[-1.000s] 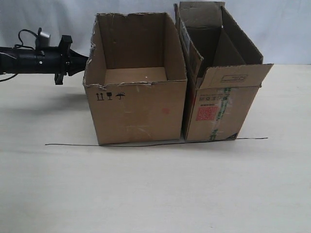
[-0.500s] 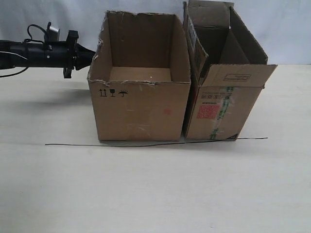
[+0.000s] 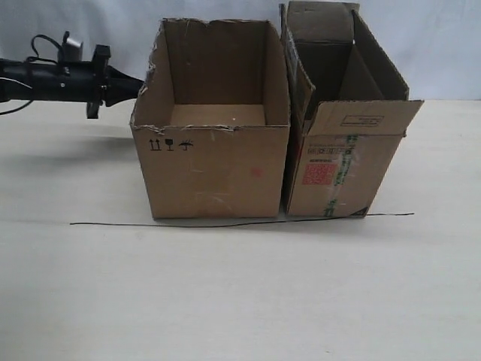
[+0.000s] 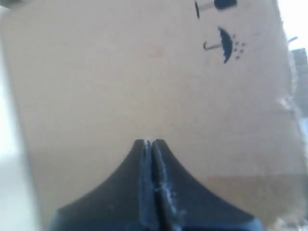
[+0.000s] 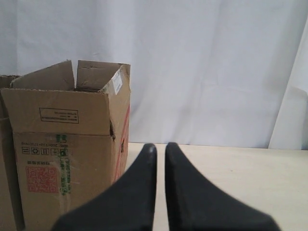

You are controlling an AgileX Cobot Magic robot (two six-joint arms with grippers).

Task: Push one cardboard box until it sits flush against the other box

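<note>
The box (image 3: 214, 147), wide, plain brown, with a ragged torn rim, carries black handling symbols, an umbrella among them. It stands on the table (image 3: 225, 286), its right side against the other box (image 3: 342, 150), which bears a red square label and green print too small to read. The left claw (image 4: 151, 144), pressed together, apparently touches the box's left wall. The right claw (image 5: 160, 149), nearly shut, hangs clear.

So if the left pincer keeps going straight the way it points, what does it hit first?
The left pincer, shut, points squarely at the side wall of the wide cardboard box; it would meet that, if not already touching.
</note>
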